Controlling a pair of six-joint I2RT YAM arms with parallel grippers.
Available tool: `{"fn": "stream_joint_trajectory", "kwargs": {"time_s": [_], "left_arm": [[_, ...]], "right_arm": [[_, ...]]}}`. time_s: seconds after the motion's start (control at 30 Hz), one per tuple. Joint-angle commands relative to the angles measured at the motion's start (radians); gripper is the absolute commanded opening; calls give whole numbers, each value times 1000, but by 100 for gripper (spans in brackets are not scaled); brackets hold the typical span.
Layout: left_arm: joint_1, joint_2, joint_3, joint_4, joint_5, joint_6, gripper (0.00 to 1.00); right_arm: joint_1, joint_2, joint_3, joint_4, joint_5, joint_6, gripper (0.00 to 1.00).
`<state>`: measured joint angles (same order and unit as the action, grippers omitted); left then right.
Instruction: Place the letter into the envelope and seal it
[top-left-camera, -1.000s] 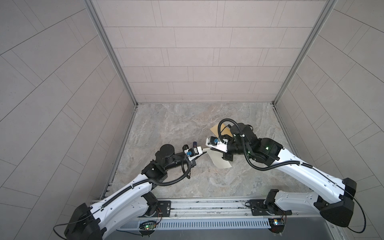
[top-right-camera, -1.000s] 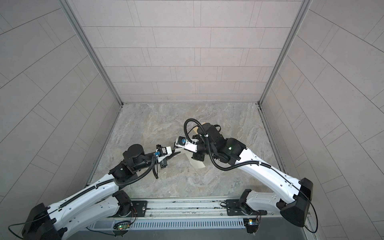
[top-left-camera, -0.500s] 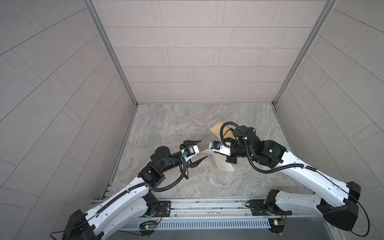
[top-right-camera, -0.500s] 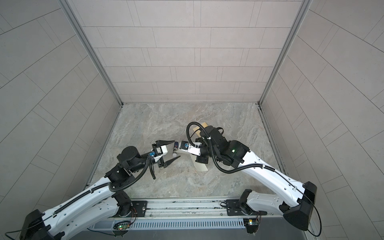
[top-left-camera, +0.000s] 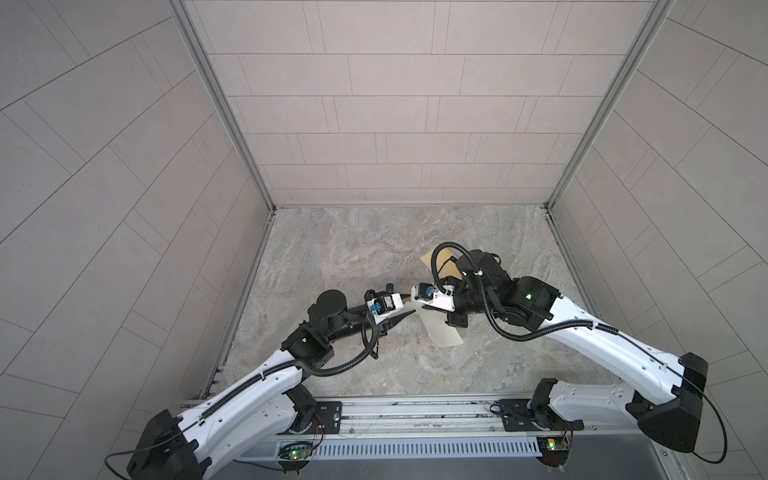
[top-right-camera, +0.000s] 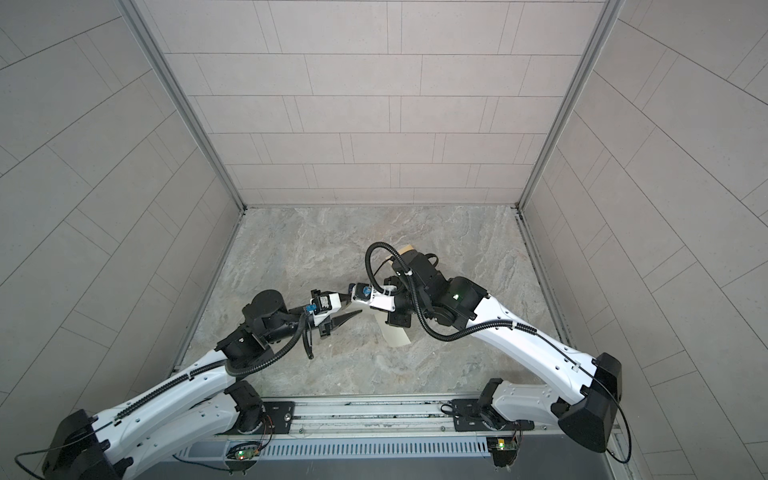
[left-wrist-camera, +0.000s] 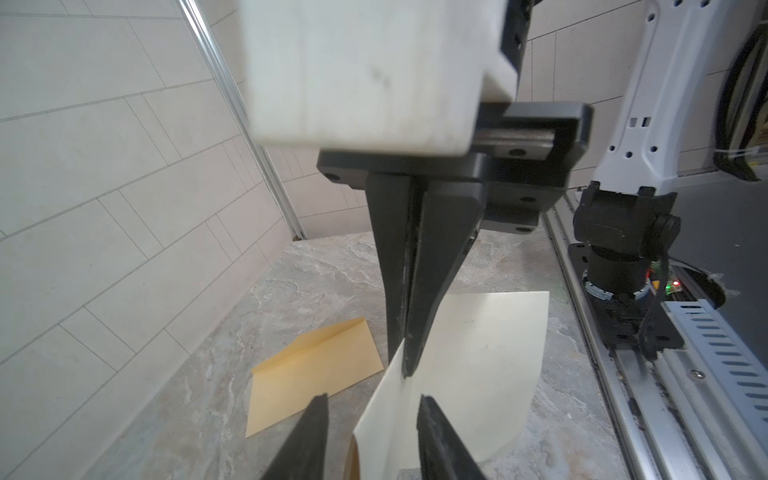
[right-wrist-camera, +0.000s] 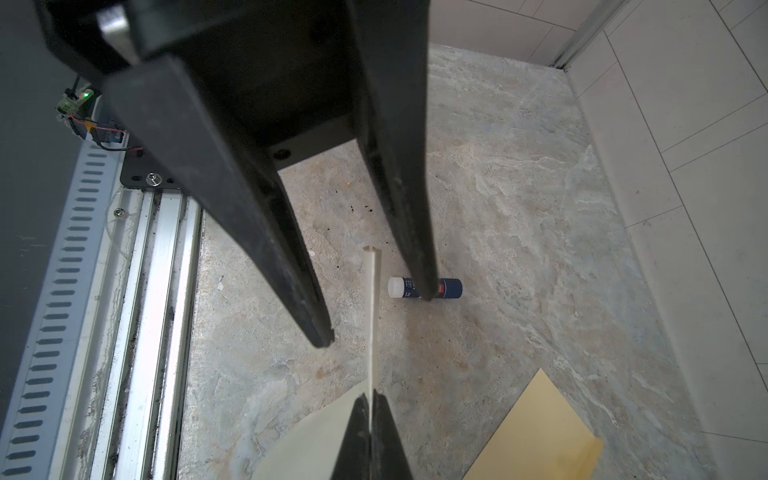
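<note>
right gripper (left-wrist-camera: 405, 370): clamped on letter (top-left-camera: 442, 332) edge, sheet hung curled.
left gripper (left-wrist-camera: 372, 401): narrowly parted, astride same edge, not pinching.
envelope (top-left-camera: 427, 259): lay flat on surface (top-left-camera: 353, 249), 12 o'clock from letter in a top view.

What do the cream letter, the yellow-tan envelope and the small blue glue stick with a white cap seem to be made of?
The letter: probably thin matte paper; it bends in a smooth curve and shows a very thin edge. The envelope: matte manila-like paper, with a sharp straight crease at its flap. The glue stick: likely smooth plastic, with a slightly glossy blue body and a white cap.
</note>
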<state>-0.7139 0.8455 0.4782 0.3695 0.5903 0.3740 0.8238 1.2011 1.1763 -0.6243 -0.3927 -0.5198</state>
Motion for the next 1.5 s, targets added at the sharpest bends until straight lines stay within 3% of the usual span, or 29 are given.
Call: {"fn": "stream_joint_trajectory", "kwargs": {"time_s": [0.0, 0.2, 0.53, 0.87, 1.3, 1.47], "left_arm": [[0, 1, 16, 13, 18, -1, 30], [0, 9, 21, 23, -14, -15, 0], [0, -7, 2, 131, -175, -50, 0], [0, -22, -7, 163, -256, -35, 0], [0, -33, -9, 154, -292, -19, 0], [1, -33, -7, 150, -246, -25, 1]], "right_arm": [[1, 2, 22, 27, -25, 3, 0], [2, 6, 18, 44, -7, 41, 0], [-6, 4, 9, 44, 117, 138, 10], [-53, -17, -35, 33, 177, 196, 9], [-137, -86, -104, 42, 176, 256, 0], [-144, -101, -106, 56, 134, 282, 0]]}}
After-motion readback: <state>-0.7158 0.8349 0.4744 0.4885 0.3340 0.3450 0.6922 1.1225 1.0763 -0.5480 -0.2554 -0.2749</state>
